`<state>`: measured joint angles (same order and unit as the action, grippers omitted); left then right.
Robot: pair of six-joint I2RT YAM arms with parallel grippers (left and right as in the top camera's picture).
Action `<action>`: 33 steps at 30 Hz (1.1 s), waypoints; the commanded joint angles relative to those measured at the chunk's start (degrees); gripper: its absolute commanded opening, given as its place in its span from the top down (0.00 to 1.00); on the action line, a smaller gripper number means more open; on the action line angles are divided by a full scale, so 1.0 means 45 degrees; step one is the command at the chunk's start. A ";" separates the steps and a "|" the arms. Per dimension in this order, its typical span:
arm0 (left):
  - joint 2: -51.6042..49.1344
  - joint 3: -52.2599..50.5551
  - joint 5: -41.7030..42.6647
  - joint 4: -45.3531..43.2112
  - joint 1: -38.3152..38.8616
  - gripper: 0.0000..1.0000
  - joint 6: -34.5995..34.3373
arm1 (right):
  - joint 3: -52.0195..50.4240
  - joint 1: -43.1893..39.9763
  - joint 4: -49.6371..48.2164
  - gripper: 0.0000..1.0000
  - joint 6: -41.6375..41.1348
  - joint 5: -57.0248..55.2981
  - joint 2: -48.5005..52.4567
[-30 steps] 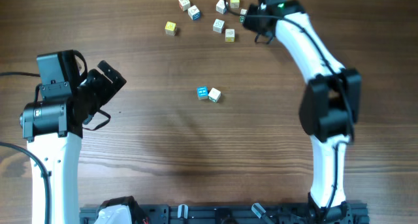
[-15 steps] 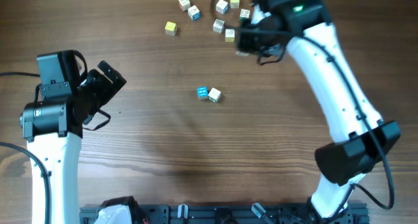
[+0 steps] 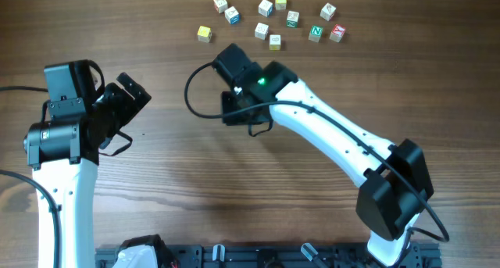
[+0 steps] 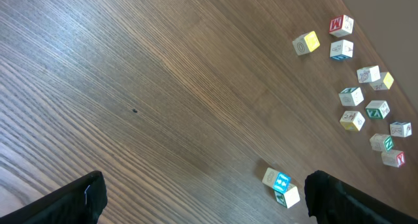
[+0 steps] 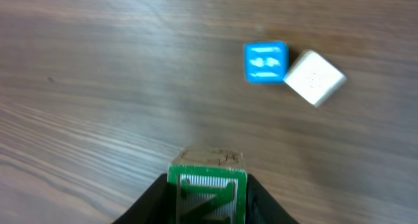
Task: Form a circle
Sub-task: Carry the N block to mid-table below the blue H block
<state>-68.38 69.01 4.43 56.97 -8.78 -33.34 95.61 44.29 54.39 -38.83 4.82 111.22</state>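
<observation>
My right gripper [image 5: 208,199] is shut on a green-faced letter cube [image 5: 208,188], held low over the table. Just ahead of it lie a blue cube [image 5: 266,61] and a white cube [image 5: 315,78], touching each other. In the overhead view the right gripper [image 3: 237,110] hangs over the table's middle and the arm hides that pair. The left wrist view shows the same pair [image 4: 281,186] close to one dark finger. No circle of cubes is in view. My left gripper [image 3: 125,102] stands open at the left, nothing between its fingers.
Several loose letter cubes [image 3: 275,22] lie scattered along the far edge, from a yellow one [image 3: 204,33] to a red one [image 3: 337,33]. The right arm [image 3: 336,143] stretches diagonally from the front right to the middle.
The right arm swung from the far scatter of cubes down to the table's middle, carrying the green cube. It now covers the blue and white pair from above. The left arm stayed still.
</observation>
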 commanded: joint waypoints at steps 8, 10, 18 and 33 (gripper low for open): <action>0.0102 0.0092 -0.3725 -0.0058 -0.0772 0.00 -0.0374 | -0.1957 0.0432 -0.3118 0.69 -0.0481 -0.0316 0.0049; 0.0087 0.0092 -0.3774 0.0117 -0.1608 0.00 -0.0471 | -0.2375 0.0432 -0.3745 0.69 -0.0461 -0.0559 0.0049; 0.0078 0.0092 -0.3662 0.0792 -0.2526 0.00 -0.0457 | -0.3371 0.0452 -0.4862 0.69 -0.0801 -0.0835 0.0097; 0.0078 0.0092 -0.3662 0.0792 -0.2526 0.00 -0.0457 | -0.3434 0.0787 -0.5221 0.69 -0.0709 -0.1851 0.1268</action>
<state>-68.38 69.01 -10.92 60.47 -19.79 -34.68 80.68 47.27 31.51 -41.82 -0.23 116.20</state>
